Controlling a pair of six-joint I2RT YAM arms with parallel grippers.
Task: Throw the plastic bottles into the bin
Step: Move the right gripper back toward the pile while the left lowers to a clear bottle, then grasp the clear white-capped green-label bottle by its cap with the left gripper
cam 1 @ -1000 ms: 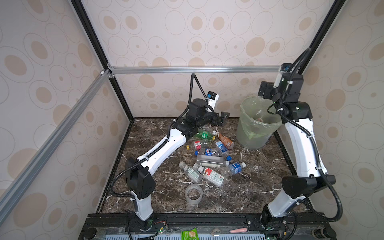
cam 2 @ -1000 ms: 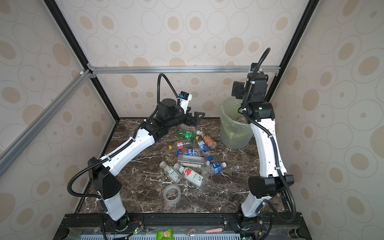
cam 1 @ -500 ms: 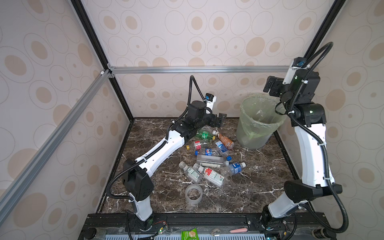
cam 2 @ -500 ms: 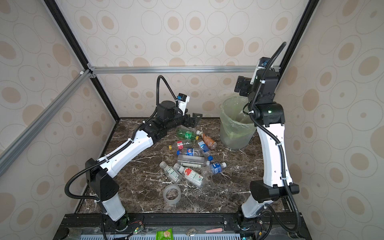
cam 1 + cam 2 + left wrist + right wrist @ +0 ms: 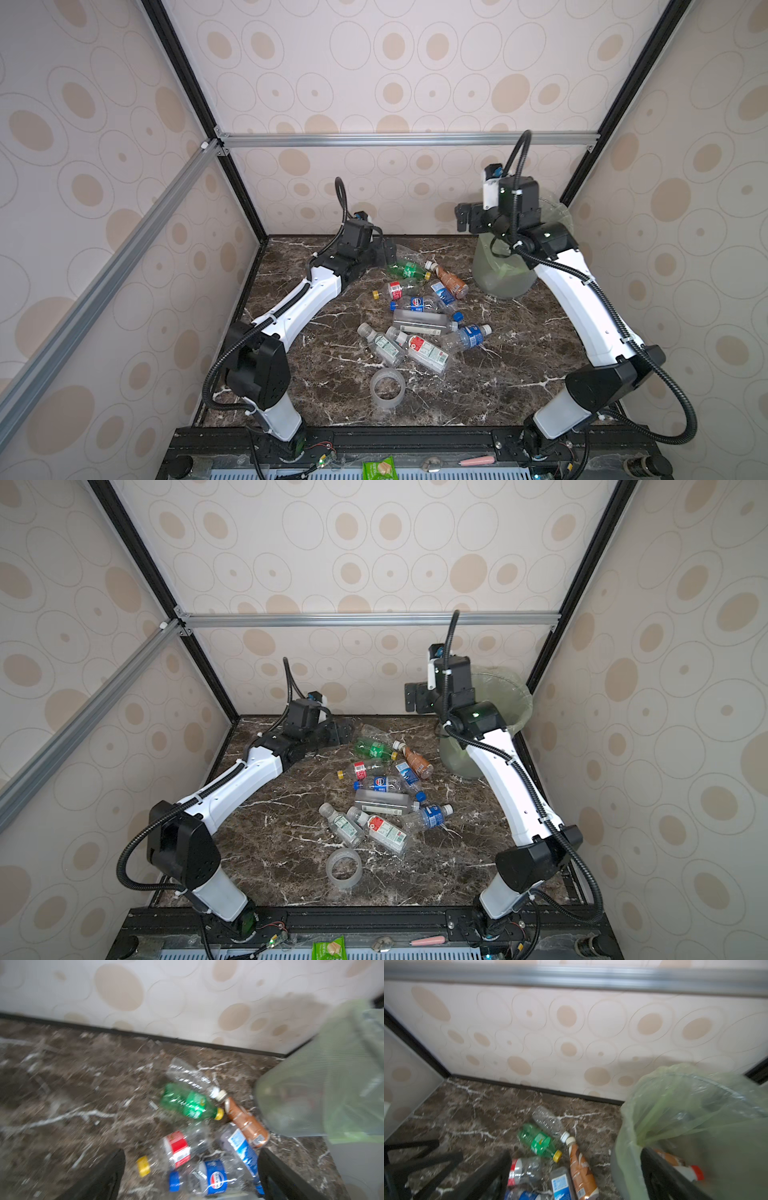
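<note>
left gripper (image 5: 385, 252) gapes wide and empty, well above the table, left of the green bottle (image 5: 405, 269); right gripper (image 5: 466, 218) gapes empty, raised beside the bin (image 5: 503, 282).

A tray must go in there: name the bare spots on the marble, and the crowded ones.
Bare: front right, between tape roll, front blue-labelled bottle and right arm; front left, between tape roll and left arm. Crowded: the middle, bottles packed back to the bin.
</note>
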